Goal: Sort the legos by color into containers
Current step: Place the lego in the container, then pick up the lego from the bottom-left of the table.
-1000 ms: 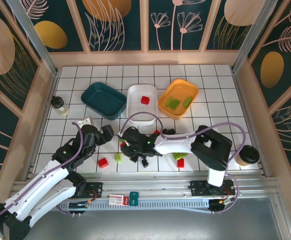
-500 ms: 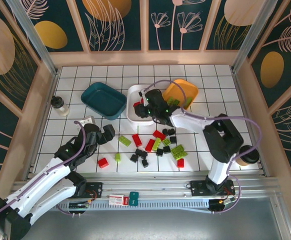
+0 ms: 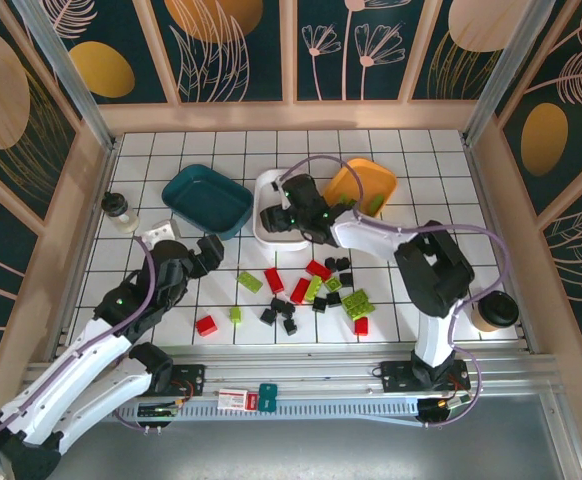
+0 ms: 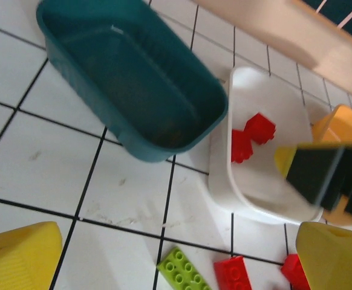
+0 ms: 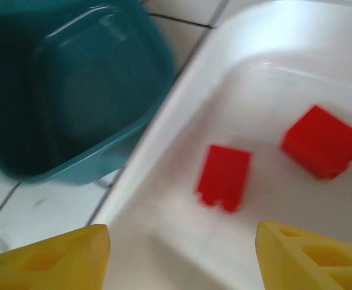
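Right arm (image 3: 371,235) reaches out over the white tub (image 4: 254,181). Its jaws stand apart with nothing between them, and two red bricks (image 5: 224,176) lie on the tub floor just below. Left jaws are wide open and carry nothing, hovering over the counter (image 3: 421,160) at the near side of the teal tub (image 3: 208,200). The orange tub (image 3: 363,183) holds green bricks. Most of the legos sit in a loose mixed pile (image 3: 316,290) in mid-counter, with one red brick (image 3: 206,324) off toward the left arm.

Risks as I judge them:
1. The right jaws hang above the white tub. A sideways move lower down could catch the rim and shove the tub against the teal one just beside it, or tip the reds out.
2. The pile is tightly packed, so closing on one brick could pinch a neighbour of another colour or scatter the rest.
3. Both arms work close to the same ground and could foul each other.
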`<state>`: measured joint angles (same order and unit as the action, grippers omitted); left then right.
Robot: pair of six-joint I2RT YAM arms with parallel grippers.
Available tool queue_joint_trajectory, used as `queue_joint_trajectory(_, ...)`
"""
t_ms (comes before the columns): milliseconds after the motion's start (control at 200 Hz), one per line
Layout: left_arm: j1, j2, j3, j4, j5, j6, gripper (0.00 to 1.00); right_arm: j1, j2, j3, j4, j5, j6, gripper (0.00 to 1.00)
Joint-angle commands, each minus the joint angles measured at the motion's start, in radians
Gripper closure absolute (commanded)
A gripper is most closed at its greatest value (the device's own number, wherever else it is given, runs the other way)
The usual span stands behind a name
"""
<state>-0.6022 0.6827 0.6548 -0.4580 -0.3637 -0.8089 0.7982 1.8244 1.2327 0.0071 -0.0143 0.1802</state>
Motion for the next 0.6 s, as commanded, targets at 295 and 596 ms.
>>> queue_joint_trajectory(295,-0.002,-0.099,0.191,-0.174,-0.167,0.073,0.01,0.440,0.060,-0.097,0.212,-0.015,-0.075,0.24)
queue_joint_trajectory(596,-0.003,-0.130,0.169,-0.199,-0.156,0.036,0.01,0.545,0.193,-0.032,0.270,-0.008,-0.142,0.20)
